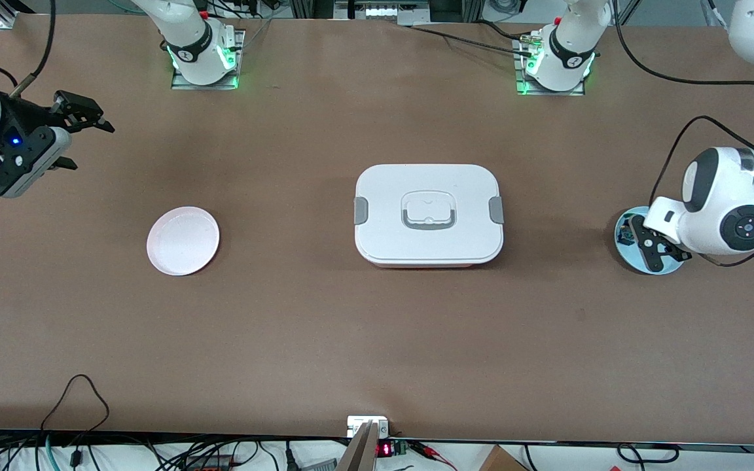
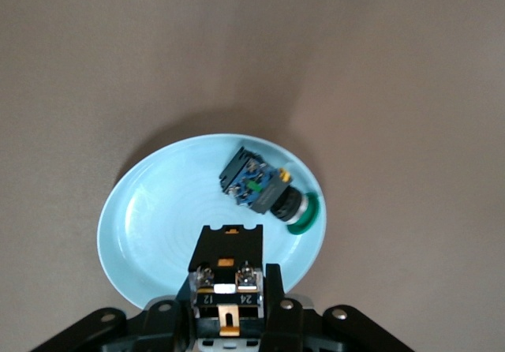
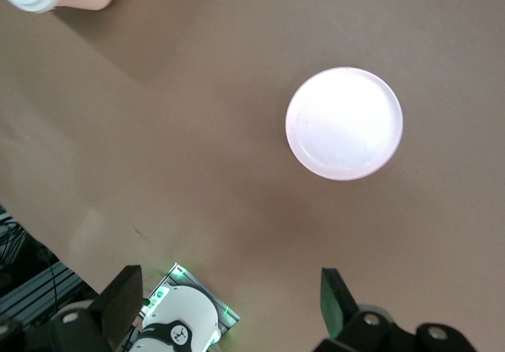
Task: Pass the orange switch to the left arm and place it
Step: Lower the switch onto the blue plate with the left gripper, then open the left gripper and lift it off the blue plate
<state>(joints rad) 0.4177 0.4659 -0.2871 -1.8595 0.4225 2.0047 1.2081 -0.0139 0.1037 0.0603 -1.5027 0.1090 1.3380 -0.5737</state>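
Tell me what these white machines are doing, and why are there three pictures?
They are two robot arms at a table. One picture looks down from high up; the other two come from cameras on the arms' wrists. The left claw is over the blue plate, shut on the orange switch. A similar part with green and blue lies on that plate. The right claw waits open, in the air at the right arm's end of the table. A pink plate lies there too. The white box sits in the middle.

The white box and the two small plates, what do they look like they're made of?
The box: likely moulded plastic, smooth white lid with grey clips. The blue plate: glossy, probably plastic or glazed ceramic, with faint concentric rings. The pink plate: smooth, slightly shiny, likely plastic; the look alone can't settle it.
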